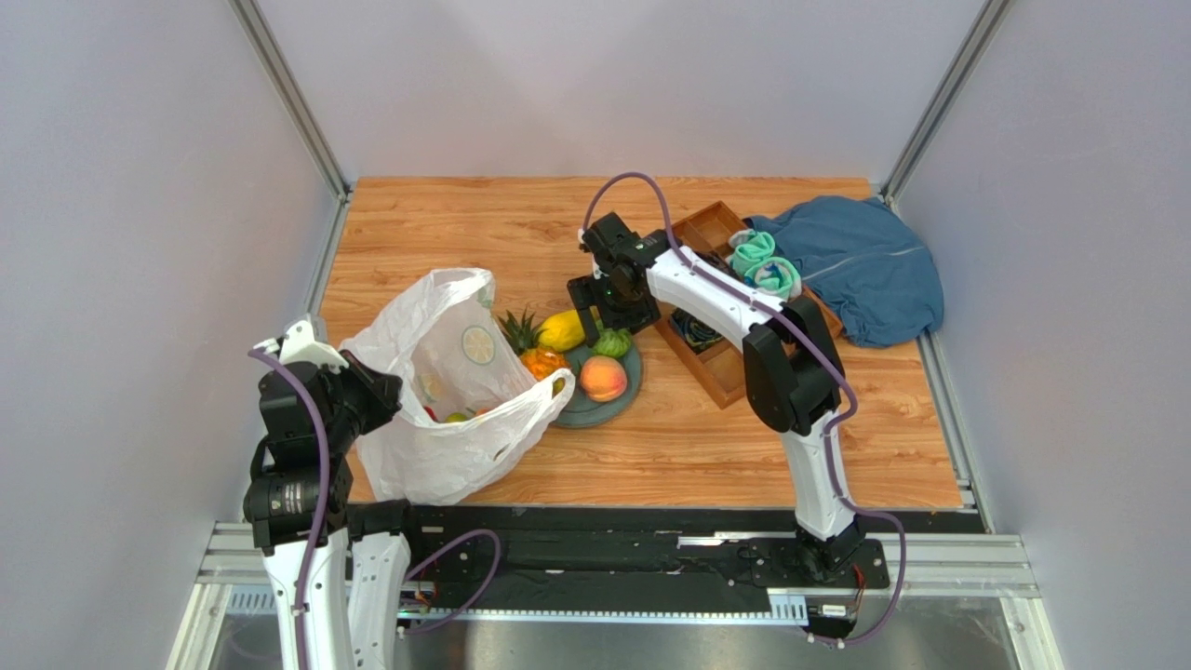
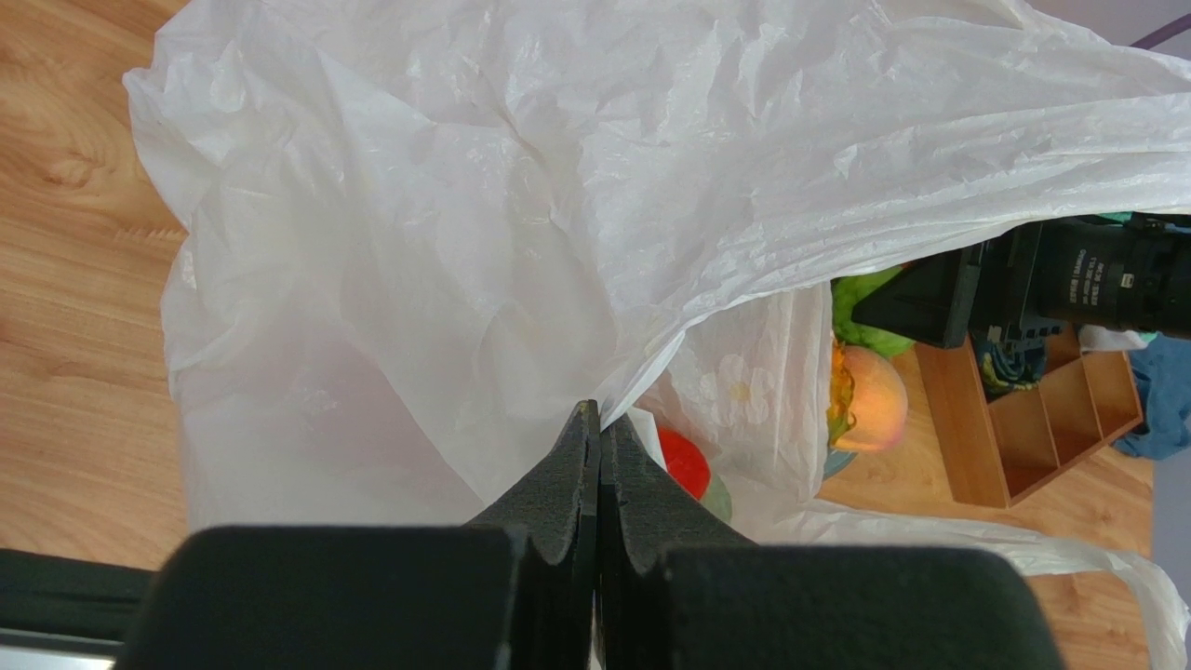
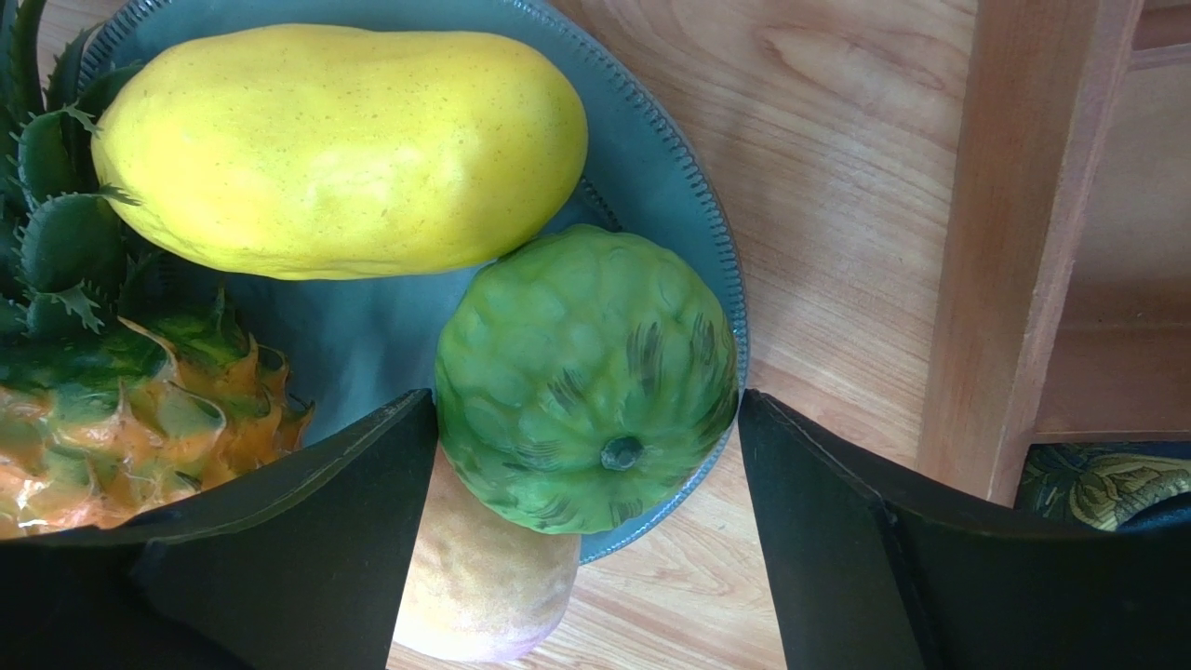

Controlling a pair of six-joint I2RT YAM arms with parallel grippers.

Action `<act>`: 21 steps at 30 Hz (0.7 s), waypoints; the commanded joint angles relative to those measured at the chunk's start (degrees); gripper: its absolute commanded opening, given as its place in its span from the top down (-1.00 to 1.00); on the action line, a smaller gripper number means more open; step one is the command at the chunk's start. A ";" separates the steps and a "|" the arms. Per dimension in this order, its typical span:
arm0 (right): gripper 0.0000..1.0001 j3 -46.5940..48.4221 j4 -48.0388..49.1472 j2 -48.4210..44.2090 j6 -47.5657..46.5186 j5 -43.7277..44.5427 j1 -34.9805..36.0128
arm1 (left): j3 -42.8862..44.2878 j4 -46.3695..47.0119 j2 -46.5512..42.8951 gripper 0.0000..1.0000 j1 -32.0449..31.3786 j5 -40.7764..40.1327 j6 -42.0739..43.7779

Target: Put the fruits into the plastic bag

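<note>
While the left gripper is pinched shut on the rim of the plastic bag, the bag's mouth gapes toward the plate; a red fruit lies inside. On the plate: pineapple, mango, peach, green fruit. The right gripper straddles the green fruit, jaws spread, nothing gripped yet. Judgement: sink past its widest girth, close gently, lift straight, clearing the mango

Nothing legible; the white print on the right arm's black housing is too small.
</note>
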 commanded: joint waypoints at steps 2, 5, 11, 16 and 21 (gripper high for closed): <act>-0.64 1.91 0.13 1.42 -1.23 -0.79 -0.36 | 2.12 1.95 0.59 1.00 -0.11 0.09 0.87; -0.64 1.64 0.13 1.78 -1.58 -1.05 -0.36 | 2.12 1.95 0.50 1.00 -0.11 0.00 1.04; -0.37 0.68 0.31 0.73 -2.37 -1.23 -0.36 | 2.03 1.51 -0.12 1.00 -0.02 -0.09 1.04; -0.12 -0.20 0.39 -1.56 -2.99 0.00 -0.36 | 1.68 1.60 -0.38 1.00 -0.11 0.00 0.87; -0.03 -1.26 0.57 -3.23 -3.43 0.70 -0.36 | 1.33 1.51 -0.64 1.00 -0.02 0.17 0.87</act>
